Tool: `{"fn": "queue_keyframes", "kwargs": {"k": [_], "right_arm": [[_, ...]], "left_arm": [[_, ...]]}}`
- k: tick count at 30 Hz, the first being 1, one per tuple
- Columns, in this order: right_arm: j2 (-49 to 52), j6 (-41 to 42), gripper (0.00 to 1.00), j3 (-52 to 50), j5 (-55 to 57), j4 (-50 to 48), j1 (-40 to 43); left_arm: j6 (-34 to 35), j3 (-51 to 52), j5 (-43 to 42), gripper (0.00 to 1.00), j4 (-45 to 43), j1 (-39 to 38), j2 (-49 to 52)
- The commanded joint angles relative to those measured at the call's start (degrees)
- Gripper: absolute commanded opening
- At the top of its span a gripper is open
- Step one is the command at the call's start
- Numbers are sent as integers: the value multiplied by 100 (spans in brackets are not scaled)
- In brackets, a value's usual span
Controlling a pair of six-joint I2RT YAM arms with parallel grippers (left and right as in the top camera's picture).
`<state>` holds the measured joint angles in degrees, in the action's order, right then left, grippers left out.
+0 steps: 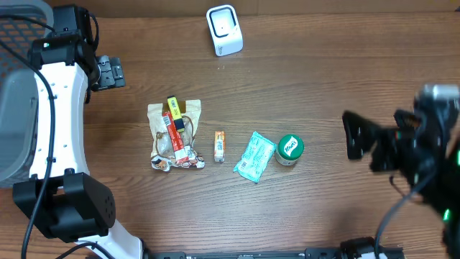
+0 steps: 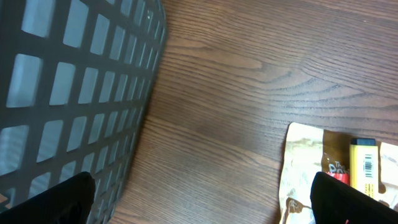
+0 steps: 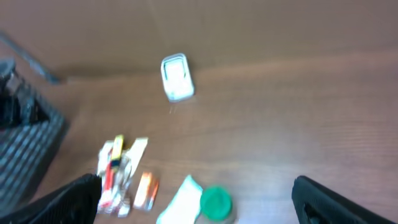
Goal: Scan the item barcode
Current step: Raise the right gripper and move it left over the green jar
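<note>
Barcode visible on yellow rectangular stick [image 2: 362, 163], lower right. Left gripper [image 1: 111, 72] and right gripper [image 1: 353, 137] gape empty above the brown wooden tabletop [image 1: 323, 72].

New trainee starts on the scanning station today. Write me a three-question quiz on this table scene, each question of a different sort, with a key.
1. True or false: the green-lidded jar is touching the white scanner.
2. What lies between the snack bag and the teal pouch? A) an orange packet B) a spoon C) a cup
3. Fill in: the left hand and the right hand both stand ___, holding nothing.

Key: 1 false, they lie well apart; 2 A; 3 open.
</note>
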<state>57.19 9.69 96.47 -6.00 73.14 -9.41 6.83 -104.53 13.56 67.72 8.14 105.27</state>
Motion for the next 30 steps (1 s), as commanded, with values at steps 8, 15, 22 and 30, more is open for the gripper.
{"fn": "queue_keyframes", "kwargs": {"k": [8, 15, 22, 30], "right_arm": [[1943, 297, 86, 1412, -1624, 426, 15], [3220, 879, 91, 1412, -2997, 520, 15], [4406, 874, 90, 1399, -3106, 656, 15], [4795, 1108, 79, 1298, -1268, 1567, -2]], "left_arm": [[-107, -94, 33, 100, -26, 9, -15], [-107, -94, 33, 100, -26, 9, -15], [-107, -94, 33, 99, -26, 9, -15], [-107, -94, 33, 100, -26, 9, -15]]}}
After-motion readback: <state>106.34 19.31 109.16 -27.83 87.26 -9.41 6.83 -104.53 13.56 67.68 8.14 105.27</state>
